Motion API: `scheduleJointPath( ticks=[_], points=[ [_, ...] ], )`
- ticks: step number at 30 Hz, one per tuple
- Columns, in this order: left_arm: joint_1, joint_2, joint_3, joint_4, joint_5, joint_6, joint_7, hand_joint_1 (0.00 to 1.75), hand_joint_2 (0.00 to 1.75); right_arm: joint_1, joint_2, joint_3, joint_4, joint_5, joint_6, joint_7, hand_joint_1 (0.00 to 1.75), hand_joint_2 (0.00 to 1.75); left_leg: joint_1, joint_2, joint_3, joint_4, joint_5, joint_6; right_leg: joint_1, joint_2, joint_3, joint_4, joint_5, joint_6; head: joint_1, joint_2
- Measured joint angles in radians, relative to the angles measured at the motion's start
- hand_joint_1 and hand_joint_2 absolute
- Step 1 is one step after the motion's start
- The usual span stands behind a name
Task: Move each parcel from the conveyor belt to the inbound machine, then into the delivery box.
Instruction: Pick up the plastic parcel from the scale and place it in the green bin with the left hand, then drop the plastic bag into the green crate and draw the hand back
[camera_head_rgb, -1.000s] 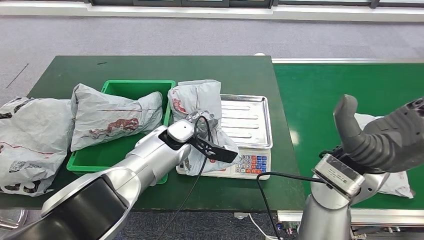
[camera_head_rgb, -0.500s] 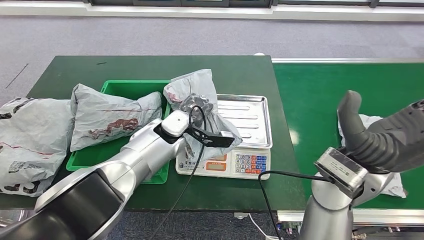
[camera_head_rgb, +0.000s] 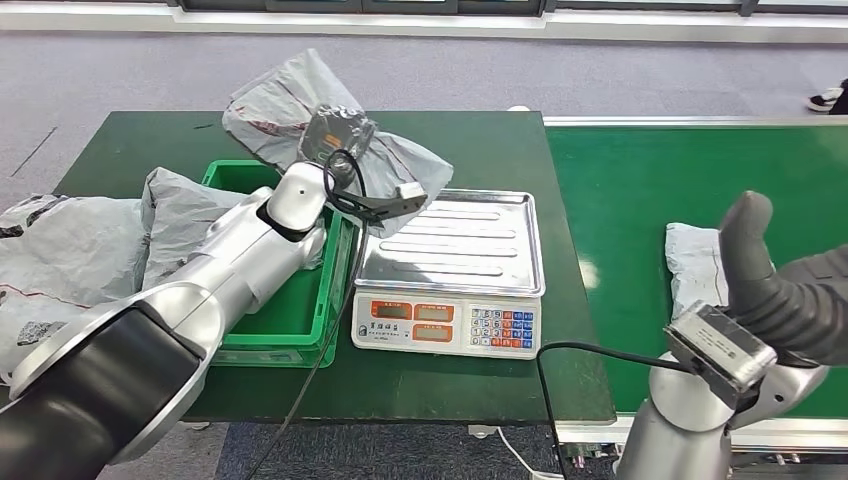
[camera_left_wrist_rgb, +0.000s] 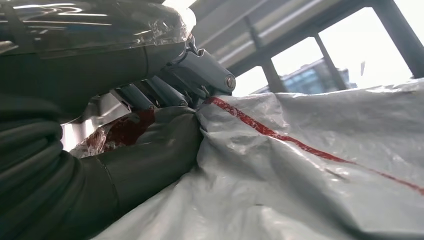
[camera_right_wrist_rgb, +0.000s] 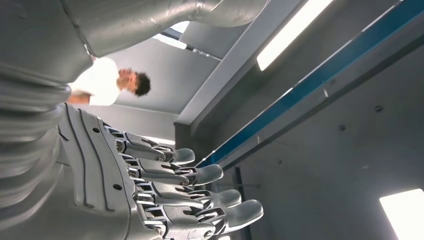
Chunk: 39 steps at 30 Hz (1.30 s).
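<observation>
My left hand (camera_head_rgb: 335, 135) grips a grey parcel (camera_head_rgb: 290, 110) with red print and holds it in the air above the far edge of the green box (camera_head_rgb: 300, 325). In the left wrist view my fingers (camera_left_wrist_rgb: 165, 85) press into that crumpled bag (camera_left_wrist_rgb: 310, 165). The scale (camera_head_rgb: 450, 275) with its steel tray stands bare beside the box. My right hand (camera_head_rgb: 775, 295) is raised at the right, fingers (camera_right_wrist_rgb: 200, 175) spread and holding nothing. A white parcel (camera_head_rgb: 695, 262) lies on the green conveyor belt (camera_head_rgb: 640, 190) just behind it.
Another grey parcel (camera_head_rgb: 185, 225) leans on the box's left side, and a large one (camera_head_rgb: 55, 265) lies at the table's left end. A black cable (camera_head_rgb: 590, 350) runs over the table's front edge. A person is seen in the right wrist view.
My left hand lifted the grey parcel off the scale tray and carried it up and to the left, over the box. My right hand drifted slightly right, uncovering more of the white parcel.
</observation>
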Motion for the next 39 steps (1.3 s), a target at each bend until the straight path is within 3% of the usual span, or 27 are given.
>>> scheduleJointPath(
  ticks=[17,33,39],
  points=[
    [0.006,0.18,0.167,-0.023,-0.009,0.051,0.124,1.75,1.75,0.01,-0.002,-0.02,-0.029,0.031,0.0,0.025,0.0,1.75,0.0,0.0,0.0,0.0,0.0,0.0,0.0,0.0,0.0,0.0,0.0,0.0,0.0,0.0],
    [0.019,0.213,0.198,-0.023,-0.004,0.059,0.126,1.75,1.75,0.011,-0.002,-0.022,-0.032,0.031,0.0,0.026,0.0,1.75,0.0,0.0,0.0,0.0,0.0,0.0,0.0,-0.001,0.0,0.0,-0.001,0.0,0.0,0.0],
    [0.063,0.241,0.247,-0.022,-0.002,0.087,0.137,1.75,1.75,0.011,-0.002,-0.022,-0.034,0.042,0.0,0.042,0.0,1.75,0.001,0.002,0.0,-0.001,0.0,0.0,0.0,0.001,-0.001,0.0,-0.001,-0.001,0.0,0.0]
  ],
)
